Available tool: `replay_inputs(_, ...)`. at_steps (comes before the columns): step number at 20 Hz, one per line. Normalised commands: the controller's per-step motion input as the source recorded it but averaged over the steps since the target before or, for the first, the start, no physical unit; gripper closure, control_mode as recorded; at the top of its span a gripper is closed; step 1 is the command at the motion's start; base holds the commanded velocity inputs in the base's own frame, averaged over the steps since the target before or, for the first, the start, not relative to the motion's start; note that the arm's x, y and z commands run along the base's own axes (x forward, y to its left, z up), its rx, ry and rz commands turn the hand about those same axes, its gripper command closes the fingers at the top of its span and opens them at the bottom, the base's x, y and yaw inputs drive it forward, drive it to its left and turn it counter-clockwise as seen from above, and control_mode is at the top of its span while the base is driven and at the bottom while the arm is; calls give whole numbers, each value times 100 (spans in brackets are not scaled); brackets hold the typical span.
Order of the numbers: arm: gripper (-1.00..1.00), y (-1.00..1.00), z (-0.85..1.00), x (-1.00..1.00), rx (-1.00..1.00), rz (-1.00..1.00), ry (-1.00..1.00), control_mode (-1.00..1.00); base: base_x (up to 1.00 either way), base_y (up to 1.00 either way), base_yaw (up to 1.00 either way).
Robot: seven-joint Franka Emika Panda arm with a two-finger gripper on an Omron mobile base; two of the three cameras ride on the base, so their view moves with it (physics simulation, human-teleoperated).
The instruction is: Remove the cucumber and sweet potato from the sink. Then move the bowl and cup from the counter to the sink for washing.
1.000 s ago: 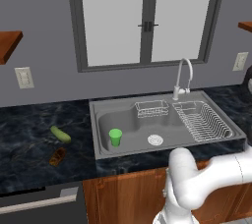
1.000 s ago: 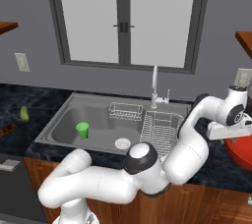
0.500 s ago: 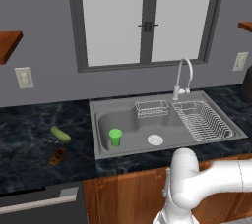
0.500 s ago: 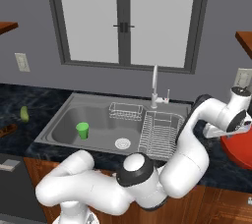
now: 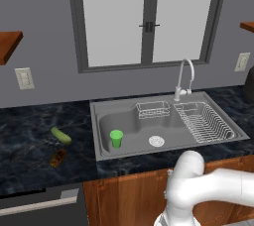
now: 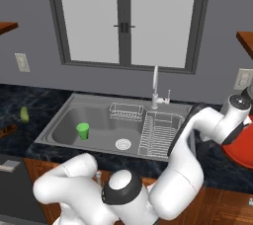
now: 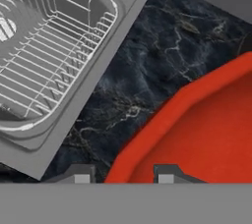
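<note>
Your gripper (image 7: 120, 173) has its two fingertips astride the rim of the red bowl (image 7: 197, 134), one inside and one outside, and they are still open wide, not yet closed on the rim. The bowl is smooth and round and sits on the dark, speckled counter (image 7: 162, 41), just beside the sink (image 6: 64, 120). The shiny green cup (image 5: 116, 138) stands in the grey sink. The cucumber (image 5: 60, 135) and sweet potato (image 5: 58, 157) lie out on the counter.
</note>
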Motion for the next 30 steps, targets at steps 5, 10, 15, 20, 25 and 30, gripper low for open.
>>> replay_inputs(5, 100, 22, 33, -13, -14, 19, -1, -100, 0, 0, 0)
replay_inputs(10, 100, 19, 35, -16, -18, 21, 3, -100, 0, 0, 0)
replay_inputs(15, 100, 11, 34, -20, -17, 20, 10, -100, 0, 0, 0)
replay_inputs(20, 100, 5, 27, -18, -8, 17, 14, -100, 0, 0, 0)
replay_inputs(25, 100, 9, 15, -19, -8, 9, 16, -100, 0, 0, 0)
replay_inputs(30, 100, 16, 16, -25, -1, 8, 9, -100, 0, 0, 0)
